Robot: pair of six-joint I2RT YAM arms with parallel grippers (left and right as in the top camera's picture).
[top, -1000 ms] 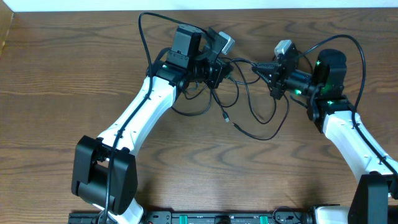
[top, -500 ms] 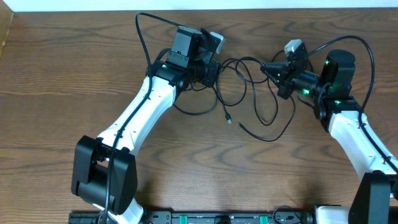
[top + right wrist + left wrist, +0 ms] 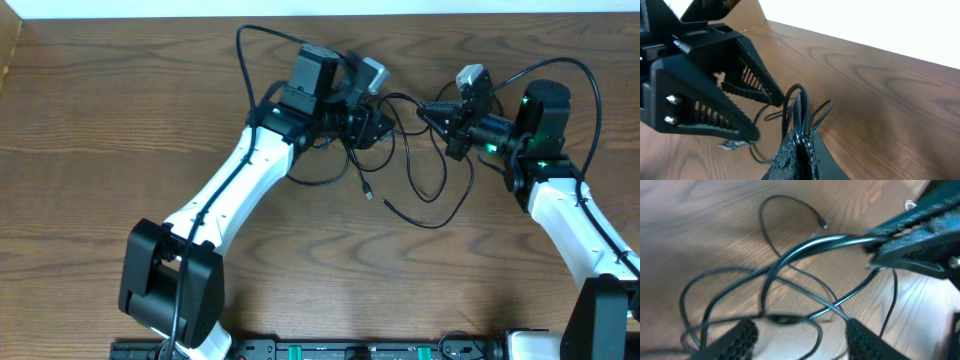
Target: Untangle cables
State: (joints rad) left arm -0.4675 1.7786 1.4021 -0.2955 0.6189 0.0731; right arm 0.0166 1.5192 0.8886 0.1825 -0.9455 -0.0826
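Two at work, facing across the tangle. On the left pincer: spread apart, gripping nothing, poised either side of a low crossing of strands. On the right pincer: pressed together, pinching a doubled loop of black cord and, as far as can be told, holding it clear of the wood. Strung and sagging between the two: the cables, thin black cords crossing several times, then trailing onto the desk in open loops toward the near side. Just below the left pincer, lying free: one small plug end. No white cord made out.

Likely to handle as light, limp and a little springy. Prone to slip through a loose grip and to drag neighbouring loops along. Best taken on a single strand just beside a crossing, or behind a plug end where the moulding gives a stop, never across a bundle. Safe to tug gently, but probably tightens into knots under a hard pull.

Compared with a second ago: on the left, parted where shut before, and shifted rightward, nearer its partner. On the right, drawn back rightward with the same pinch. Around them, loops pulled wider and less bunched.
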